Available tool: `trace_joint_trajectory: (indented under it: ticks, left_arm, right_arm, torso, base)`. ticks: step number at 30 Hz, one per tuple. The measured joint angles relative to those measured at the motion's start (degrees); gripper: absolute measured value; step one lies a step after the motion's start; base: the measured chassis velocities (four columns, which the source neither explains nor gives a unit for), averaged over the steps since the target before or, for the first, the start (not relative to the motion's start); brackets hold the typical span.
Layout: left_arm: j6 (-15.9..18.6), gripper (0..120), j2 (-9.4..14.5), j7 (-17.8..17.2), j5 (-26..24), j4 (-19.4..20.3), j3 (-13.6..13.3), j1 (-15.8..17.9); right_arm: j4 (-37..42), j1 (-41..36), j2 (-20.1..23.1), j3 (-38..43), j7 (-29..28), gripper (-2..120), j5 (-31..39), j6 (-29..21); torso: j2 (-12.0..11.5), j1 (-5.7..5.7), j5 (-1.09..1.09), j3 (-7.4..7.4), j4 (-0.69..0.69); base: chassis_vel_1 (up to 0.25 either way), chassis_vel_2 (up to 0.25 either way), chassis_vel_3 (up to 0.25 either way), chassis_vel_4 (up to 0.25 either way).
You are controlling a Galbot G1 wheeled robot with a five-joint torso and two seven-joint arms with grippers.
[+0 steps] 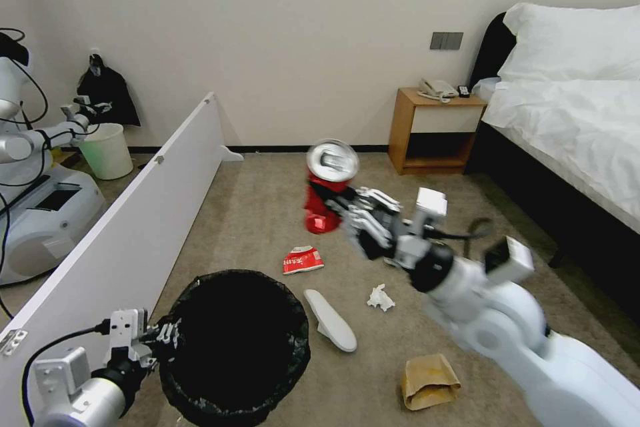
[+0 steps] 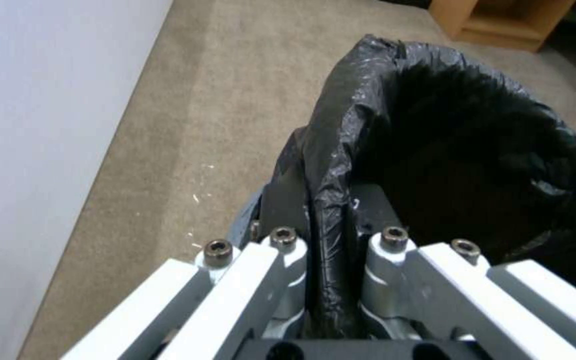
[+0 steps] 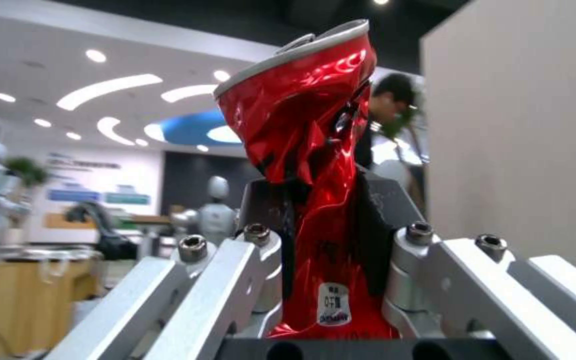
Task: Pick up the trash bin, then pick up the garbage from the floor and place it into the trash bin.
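My right gripper [image 1: 337, 203] is clenched on the crushed red can [image 1: 327, 190], held aloft at the centre of the head view, silver top tilted toward the camera; in the right wrist view the pads pinch the can's [image 3: 315, 165] creased waist; I judge it light, thin-walled and slick, so the dented middle is the safest hold. My left gripper [image 1: 165, 335] clamps the bag-lined rim of the trash bin [image 1: 200, 393] at lower left; the liner [image 2: 328, 200] is soft and could slide.

Red can [image 1: 327, 193], black-lined bin [image 1: 235, 347]
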State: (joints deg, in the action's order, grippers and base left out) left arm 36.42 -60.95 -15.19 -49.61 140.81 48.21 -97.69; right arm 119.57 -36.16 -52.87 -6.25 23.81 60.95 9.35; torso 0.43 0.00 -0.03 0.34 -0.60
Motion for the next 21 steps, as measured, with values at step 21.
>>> trace_joint_trajectory:
  ticks: [21]
  left_arm:
    - [1.08,5,0.46,-1.35,-2.9,0.13,-0.17,-0.52]
  right_arm:
    - [-1.04,5.8,-1.65,-16.55,0.58,17,1.8,-0.24]
  torso:
    - [0.0,0.0,0.03,-0.01,0.0]
  base:
    - [0.0,0.0,0.0,0.0]
